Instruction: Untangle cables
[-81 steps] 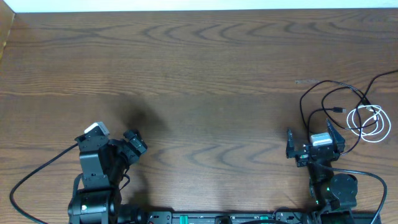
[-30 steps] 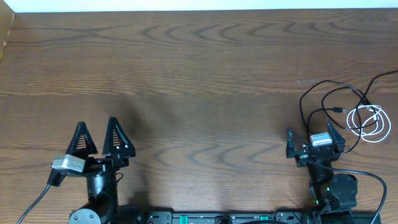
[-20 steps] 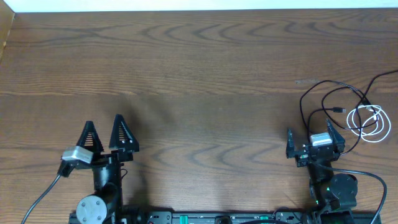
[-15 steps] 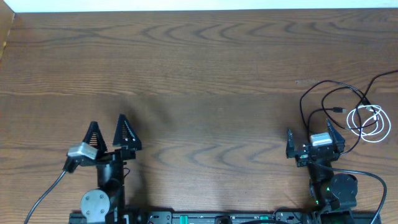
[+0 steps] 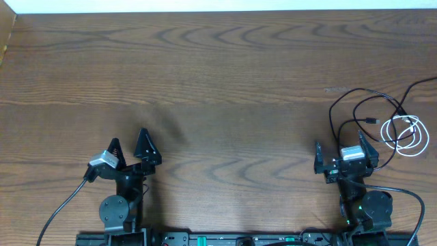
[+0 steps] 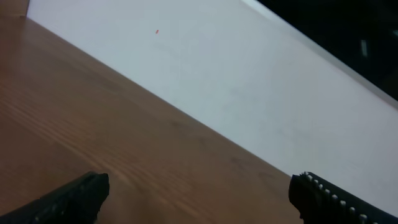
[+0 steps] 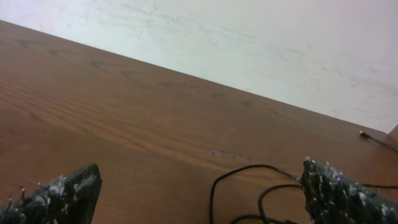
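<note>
Cables point(image 5: 371, 120) lie tangled near the table's point(image 5: 225, 82) right edge, so my right claw point(image 5: 340, 149) sits just beside them, gaping and empty. My left claw point(image 5: 130, 141), equally wide, holds nothing — it is moving well apart.

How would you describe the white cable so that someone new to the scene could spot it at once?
Look at the wooden table, near its right edge, where thin black cables sprawl in loose loops. Among them lies the white cable, the only light-coloured cord, wound into a small coil.

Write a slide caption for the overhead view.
Open left gripper and open right gripper over wooden table; tangled cables lie at right.
</note>
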Tool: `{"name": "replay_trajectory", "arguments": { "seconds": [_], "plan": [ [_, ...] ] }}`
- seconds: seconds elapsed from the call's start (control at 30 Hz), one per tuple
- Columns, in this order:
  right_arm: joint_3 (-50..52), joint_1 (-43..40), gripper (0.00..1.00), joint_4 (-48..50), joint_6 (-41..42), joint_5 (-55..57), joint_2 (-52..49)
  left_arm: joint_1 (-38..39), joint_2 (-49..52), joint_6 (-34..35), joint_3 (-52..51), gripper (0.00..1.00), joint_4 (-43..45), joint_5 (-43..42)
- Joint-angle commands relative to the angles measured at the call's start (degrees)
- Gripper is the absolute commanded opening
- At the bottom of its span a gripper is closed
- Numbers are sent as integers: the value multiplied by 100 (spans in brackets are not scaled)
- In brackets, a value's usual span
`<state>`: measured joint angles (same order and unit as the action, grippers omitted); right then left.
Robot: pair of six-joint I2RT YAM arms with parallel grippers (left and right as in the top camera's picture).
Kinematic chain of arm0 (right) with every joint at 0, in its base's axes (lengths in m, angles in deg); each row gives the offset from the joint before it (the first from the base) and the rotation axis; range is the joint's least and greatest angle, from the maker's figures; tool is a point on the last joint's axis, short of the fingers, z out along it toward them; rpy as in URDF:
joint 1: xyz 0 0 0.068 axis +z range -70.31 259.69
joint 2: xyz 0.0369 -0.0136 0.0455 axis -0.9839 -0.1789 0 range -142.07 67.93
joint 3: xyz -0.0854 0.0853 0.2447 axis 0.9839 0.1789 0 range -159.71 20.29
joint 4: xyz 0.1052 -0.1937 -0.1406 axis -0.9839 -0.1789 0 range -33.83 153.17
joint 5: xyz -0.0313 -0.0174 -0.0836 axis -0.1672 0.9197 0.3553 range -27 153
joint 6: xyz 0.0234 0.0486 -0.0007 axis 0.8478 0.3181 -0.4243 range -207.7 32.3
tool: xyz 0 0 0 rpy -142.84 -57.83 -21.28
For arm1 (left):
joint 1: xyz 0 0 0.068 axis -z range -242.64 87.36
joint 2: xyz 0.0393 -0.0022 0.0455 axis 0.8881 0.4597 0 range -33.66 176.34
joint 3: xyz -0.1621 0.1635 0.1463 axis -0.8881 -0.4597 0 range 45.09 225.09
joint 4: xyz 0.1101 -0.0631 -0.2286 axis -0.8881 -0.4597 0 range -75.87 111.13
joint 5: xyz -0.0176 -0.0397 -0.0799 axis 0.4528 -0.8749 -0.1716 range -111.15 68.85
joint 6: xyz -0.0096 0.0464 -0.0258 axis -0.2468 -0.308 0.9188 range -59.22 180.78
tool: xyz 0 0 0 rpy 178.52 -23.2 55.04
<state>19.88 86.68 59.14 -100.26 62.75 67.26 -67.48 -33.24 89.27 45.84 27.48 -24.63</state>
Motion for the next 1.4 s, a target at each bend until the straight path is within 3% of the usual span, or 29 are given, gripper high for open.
{"name": "replay_trajectory", "arguments": {
  "seconds": [0.0, 0.33, 1.37],
  "plan": [
    [9, 17, 99, -26, -37, -15, 42, -28, -37, -33, -52, 98, -168, 55],
    [9, 17, 99, -26, -37, -15, 42, -28, -37, -35, -52, 98, -1034, 59],
    [9, 24, 99, -26, -37, -15, 39, -28, -37, -35, -52, 98, -1019, 55]
  ]
}}
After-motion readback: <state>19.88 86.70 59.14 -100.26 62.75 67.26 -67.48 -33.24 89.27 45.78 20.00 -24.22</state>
